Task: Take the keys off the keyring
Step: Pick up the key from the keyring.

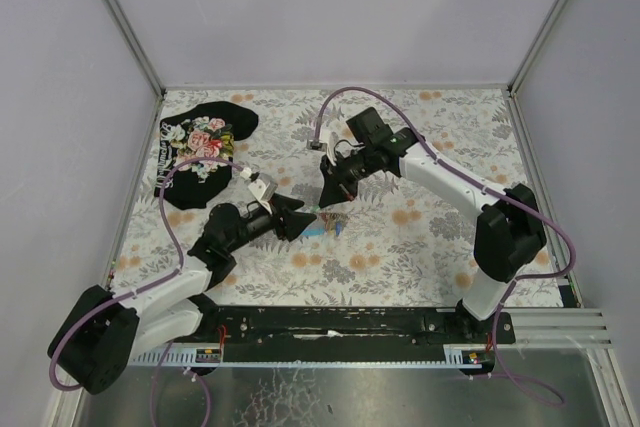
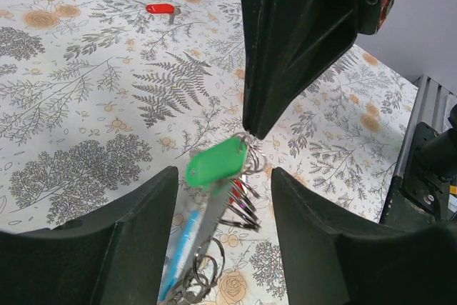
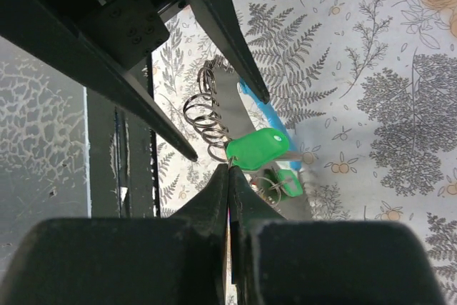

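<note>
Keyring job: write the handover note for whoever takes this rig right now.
Left gripper: open, one finger on each side of the bunch, gripping nothing.
Right gripper: shut on the keyring beside the green key, holding that end up.
Things: the green key and the blue fob hang on the keyring. The red key lies loose on the table, well away from the bunch.
Done: the red key appears to be off.
Left: the green key and any other keys in the bunch, which I cannot count.

Top camera looks down over the table; both wrist cameras closely face the green key.
</note>
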Robot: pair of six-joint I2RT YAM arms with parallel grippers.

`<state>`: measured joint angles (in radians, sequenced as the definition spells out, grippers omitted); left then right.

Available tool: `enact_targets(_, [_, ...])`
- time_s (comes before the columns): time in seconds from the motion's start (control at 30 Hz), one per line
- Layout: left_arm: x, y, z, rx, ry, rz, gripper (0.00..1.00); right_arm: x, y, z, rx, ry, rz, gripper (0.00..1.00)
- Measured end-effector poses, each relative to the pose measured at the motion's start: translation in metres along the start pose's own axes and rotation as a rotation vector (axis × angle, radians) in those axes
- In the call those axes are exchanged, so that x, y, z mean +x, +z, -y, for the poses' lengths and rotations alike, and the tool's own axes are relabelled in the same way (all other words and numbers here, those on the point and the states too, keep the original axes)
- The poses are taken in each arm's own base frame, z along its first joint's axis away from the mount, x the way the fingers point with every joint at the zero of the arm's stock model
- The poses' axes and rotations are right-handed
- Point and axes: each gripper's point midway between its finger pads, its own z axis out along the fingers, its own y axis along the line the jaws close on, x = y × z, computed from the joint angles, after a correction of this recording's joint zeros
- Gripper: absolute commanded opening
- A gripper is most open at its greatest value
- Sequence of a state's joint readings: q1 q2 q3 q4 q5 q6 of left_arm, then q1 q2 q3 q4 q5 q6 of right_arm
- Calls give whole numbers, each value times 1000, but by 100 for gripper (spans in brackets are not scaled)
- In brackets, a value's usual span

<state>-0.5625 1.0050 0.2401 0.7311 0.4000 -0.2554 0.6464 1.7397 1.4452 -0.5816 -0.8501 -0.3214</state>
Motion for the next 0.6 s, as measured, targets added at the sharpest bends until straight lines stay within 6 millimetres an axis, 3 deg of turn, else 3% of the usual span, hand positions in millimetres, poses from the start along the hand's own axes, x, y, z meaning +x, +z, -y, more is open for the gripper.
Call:
enact_targets(0.4, [-22, -9, 0, -59, -52, 59, 52, 5, 2, -7, -66, 108, 45, 0])
enact_targets(0.6, [-22, -11, 0, -100, -193, 48, 42, 9, 4, -4, -87, 184, 77, 0])
